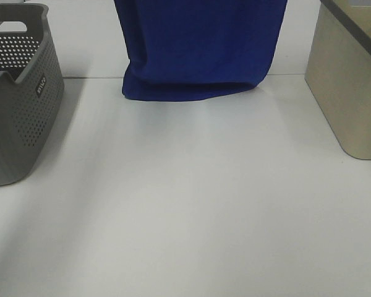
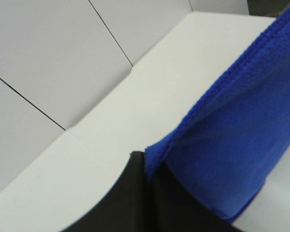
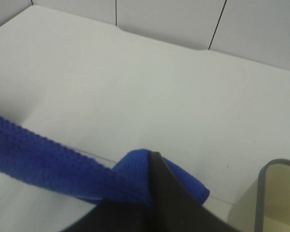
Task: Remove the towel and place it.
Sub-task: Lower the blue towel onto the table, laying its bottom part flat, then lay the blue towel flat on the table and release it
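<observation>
White desk [image 1: 185, 216] fills the near ground of the high view, bare and matte. Further in, a grey basket [image 1: 18, 111] stands at the left edge, its walls punched with small holes and a little dark label on its side. Opposite it, at the right edge, stands a beige bin [image 1: 349, 93] with a darker rim. Beyond and between the two, well apart from both, the towel [image 1: 201, 43] hangs down from above the picture, royal blue and plush. Its lower end is a doubled fold that reaches the desk near a thin seam line; whether it rests there or hangs just clear, I cannot tell.

Seen from the left wrist, the black left jaws are clamped tight on a stitched edge of the towel [image 2: 232, 145], which fans away from them above the desk, with pale wall panels behind. Seen from the right wrist, the right jaws are likewise pinched closed on a bunched corner of the towel [image 3: 48, 164], its ribbed edge stretching off to one side. The bin [image 3: 275, 198] lies just past them, then more desk and wall.
</observation>
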Motion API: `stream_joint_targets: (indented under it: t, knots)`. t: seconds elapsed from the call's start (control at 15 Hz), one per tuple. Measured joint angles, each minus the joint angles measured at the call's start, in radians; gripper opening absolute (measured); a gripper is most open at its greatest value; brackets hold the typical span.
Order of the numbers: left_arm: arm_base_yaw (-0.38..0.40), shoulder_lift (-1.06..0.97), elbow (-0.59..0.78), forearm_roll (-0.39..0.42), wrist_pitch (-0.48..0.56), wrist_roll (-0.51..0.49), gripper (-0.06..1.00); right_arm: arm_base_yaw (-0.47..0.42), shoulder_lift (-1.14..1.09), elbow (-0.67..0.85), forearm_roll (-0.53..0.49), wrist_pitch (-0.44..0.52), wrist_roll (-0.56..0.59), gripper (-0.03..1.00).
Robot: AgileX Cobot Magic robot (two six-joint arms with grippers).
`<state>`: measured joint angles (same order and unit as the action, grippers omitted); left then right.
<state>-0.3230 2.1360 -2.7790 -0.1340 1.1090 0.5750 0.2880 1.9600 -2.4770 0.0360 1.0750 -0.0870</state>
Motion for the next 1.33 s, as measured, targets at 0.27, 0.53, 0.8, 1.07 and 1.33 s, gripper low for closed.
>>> stream_joint_targets:
  t: [0.27, 0.53, 0.8, 1.07, 1.33]
  knots:
    - [0.000, -0.028, 0.000, -0.001, 0.107, -0.084, 0.00, 0.000, -0.018, 0.000, 0.088, 0.144, -0.007, 0.02]
    - [-0.002, -0.057, 0.012, -0.003, 0.108, -0.195, 0.00, 0.000, -0.040, 0.000, 0.120, 0.145, -0.010, 0.02]
    - [-0.010, -0.219, 0.315, -0.015, 0.108, -0.235, 0.00, 0.000, -0.141, 0.138, 0.165, 0.145, -0.007, 0.02]
    - [-0.034, -0.470, 0.744, -0.028, 0.107, -0.238, 0.00, 0.001, -0.337, 0.462, 0.207, 0.145, 0.011, 0.02]
    - [-0.034, -0.607, 0.941, -0.043, 0.105, -0.261, 0.00, 0.001, -0.450, 0.623, 0.265, 0.145, 0.012, 0.02]
